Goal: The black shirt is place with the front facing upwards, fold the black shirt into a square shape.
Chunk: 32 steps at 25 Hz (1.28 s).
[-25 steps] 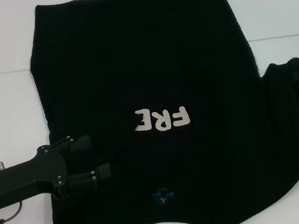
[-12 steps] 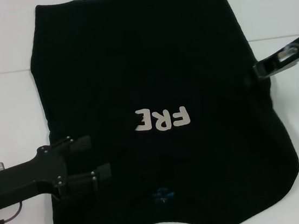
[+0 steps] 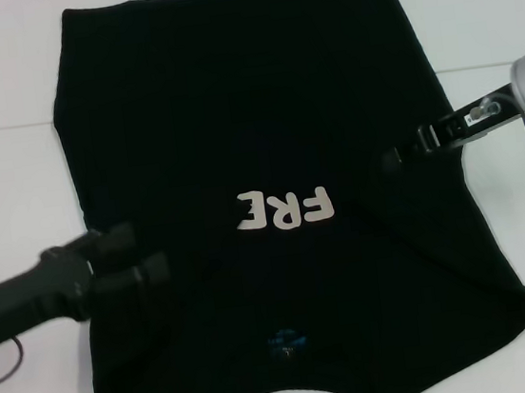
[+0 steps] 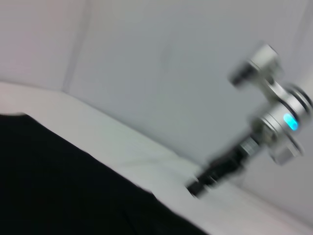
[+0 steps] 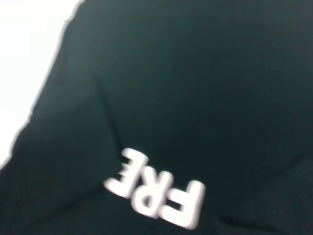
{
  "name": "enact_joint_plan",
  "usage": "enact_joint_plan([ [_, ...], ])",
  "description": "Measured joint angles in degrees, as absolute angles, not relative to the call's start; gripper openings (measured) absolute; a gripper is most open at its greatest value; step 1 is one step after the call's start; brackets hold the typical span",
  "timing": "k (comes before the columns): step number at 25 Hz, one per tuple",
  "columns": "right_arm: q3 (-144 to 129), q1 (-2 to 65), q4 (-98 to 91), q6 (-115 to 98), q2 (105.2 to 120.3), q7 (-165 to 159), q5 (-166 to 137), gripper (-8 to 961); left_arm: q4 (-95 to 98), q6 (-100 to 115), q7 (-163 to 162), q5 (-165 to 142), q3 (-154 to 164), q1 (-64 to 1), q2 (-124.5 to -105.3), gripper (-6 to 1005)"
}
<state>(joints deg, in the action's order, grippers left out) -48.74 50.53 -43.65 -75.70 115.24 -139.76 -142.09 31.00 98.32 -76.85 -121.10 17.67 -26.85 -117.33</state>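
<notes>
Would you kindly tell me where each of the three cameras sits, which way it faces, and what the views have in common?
Head view: above, facing forward and down at the black shirt on the white table; left gripper and right gripper both show.
Left wrist view: on the left arm, facing across the shirt's edge toward the right arm; own fingers unseen.
Right wrist view: on the right arm, facing down at the "FRE" lettering; no body shows.
Shared: the shirt appears in all three.

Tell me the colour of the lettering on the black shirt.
White lettering on the black shirt, clearest in the head view.
</notes>
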Motion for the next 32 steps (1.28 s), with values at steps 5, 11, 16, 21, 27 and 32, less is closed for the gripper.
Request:
enact_joint_plan([
  [5,-42.0,43.4,-40.7,-78.9,113.68,-125.1,-122.8,307,29.7,98.2,-84.7,-121.1,11.8,-26.4,-116.4,947],
  [11,-39.3,35.7,-34.0,-85.7,112.28,-99.6,-110.5,552,30.0,98.5,-101.4,-123.7,13.3,-26.1,-112.55,946],
  [16,-40.1,32.3,-33.7,-88.5,115.34,-81.8,-111.4,740,35.6,97.3,-115.1,-132.0,14.1,-26.6,-110.72,946],
  [21,-40.3,31.0,-33.7,-86.4,119.09,-71.0,-114.4,837,40.8,96.2,-124.2,-138.7,18.2,-27.6,-110.33,947],
  [27,-40.5,31.6,-30.3,-82.4,119.68,-67.2,-114.9,914,44.4,95.6,-130.3,-142.7,26.5,-30.1,-111.0,947],
  [32,-40.1,31.7,-30.2,-81.7,119.71,-67.1,-114.3,914,47.2,94.4,-137.2,-146.3,31.2,-32.6,-112.18,946],
])
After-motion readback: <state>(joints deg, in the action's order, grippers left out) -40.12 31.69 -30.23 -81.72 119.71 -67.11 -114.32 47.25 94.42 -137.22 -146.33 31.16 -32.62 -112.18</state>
